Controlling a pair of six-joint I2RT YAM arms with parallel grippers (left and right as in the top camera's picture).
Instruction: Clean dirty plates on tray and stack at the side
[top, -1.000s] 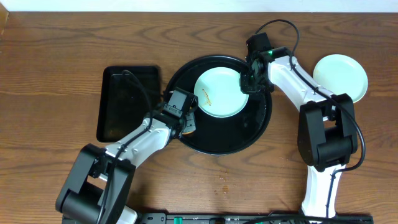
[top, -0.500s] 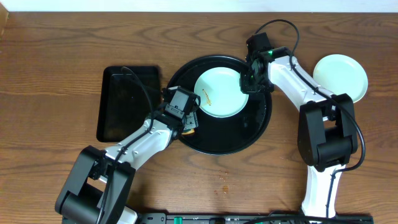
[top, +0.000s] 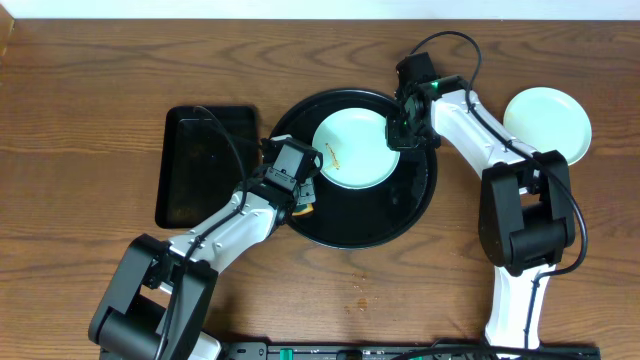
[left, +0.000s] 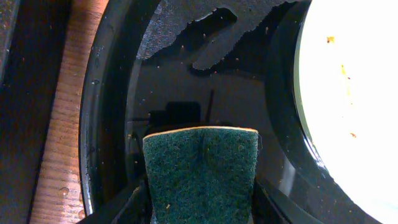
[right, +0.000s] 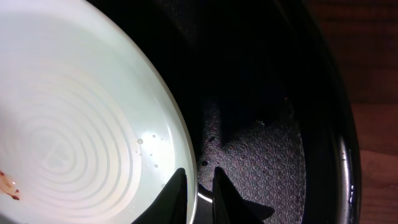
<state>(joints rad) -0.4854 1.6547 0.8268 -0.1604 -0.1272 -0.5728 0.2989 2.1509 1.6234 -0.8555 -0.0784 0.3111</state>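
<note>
A pale blue plate with a brownish smear lies in the round black tray. My right gripper is shut on this plate's right rim; in the right wrist view the fingers pinch the rim of the plate, one inside and one outside. My left gripper is part open around a green sponge over the tray's left floor, left of the plate. A second pale plate sits on the table at the right.
A smaller rectangular black tray lies left of the round tray on the brown wooden table. Crumbs lie on the table below the round tray.
</note>
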